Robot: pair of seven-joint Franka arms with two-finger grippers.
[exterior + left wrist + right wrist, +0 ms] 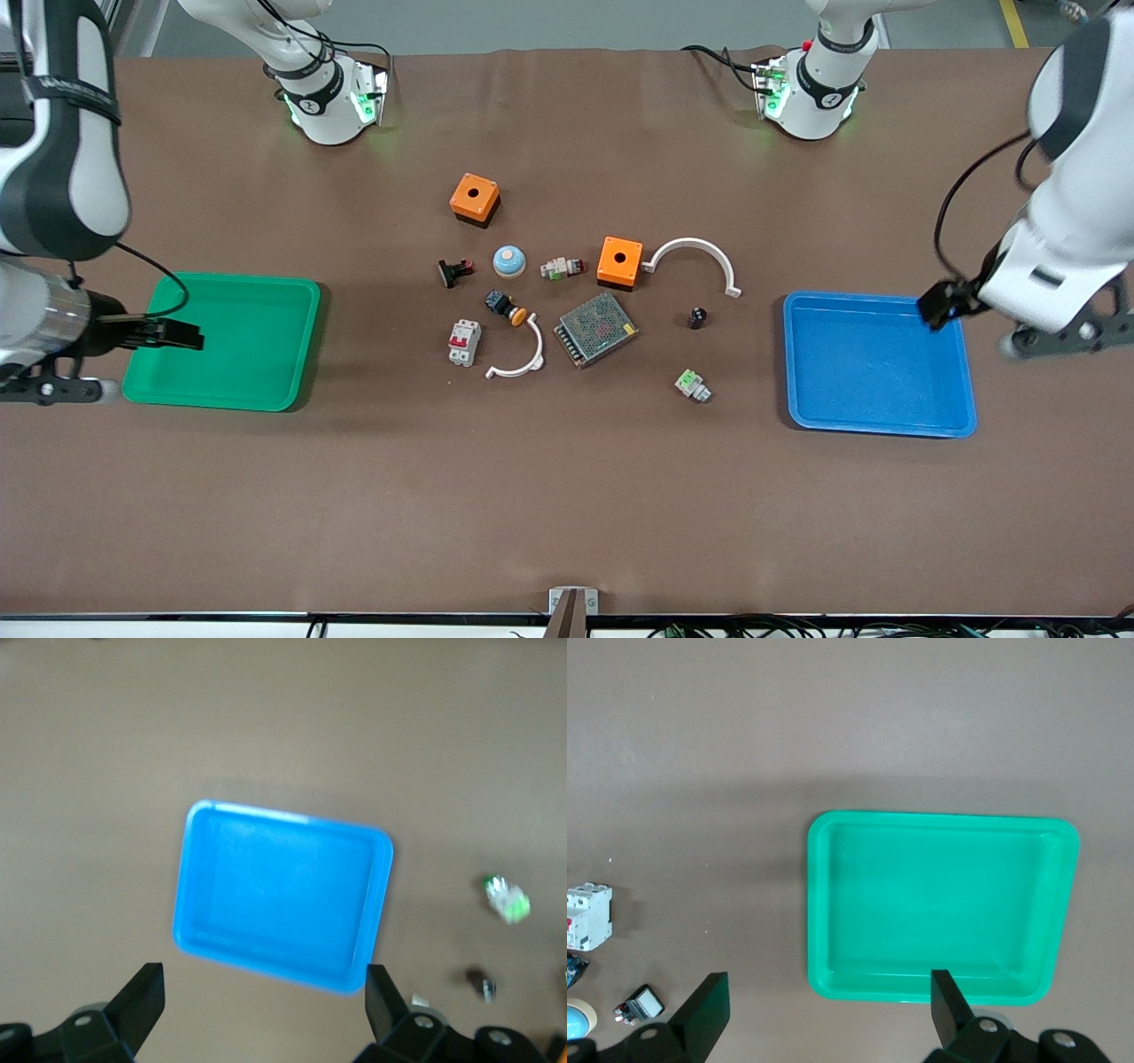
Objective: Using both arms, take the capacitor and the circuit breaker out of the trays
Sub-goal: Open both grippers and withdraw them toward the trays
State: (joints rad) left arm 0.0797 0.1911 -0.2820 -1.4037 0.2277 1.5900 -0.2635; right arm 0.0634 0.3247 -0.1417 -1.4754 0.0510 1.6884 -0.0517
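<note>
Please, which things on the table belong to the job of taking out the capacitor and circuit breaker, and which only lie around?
Belong to the job:
- tiny black cylindrical capacitor, on the table
- white-grey circuit breaker block with red levers, on the table
- green plastic tray
- blue plastic tray

Only lying around:
- two orange boxes
- two white curved brackets
- metal mesh box

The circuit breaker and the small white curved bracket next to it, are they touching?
Apart. The front view shows bare brown table between the circuit breaker and the small white curved bracket, which lies beside it toward the left arm's end.
</note>
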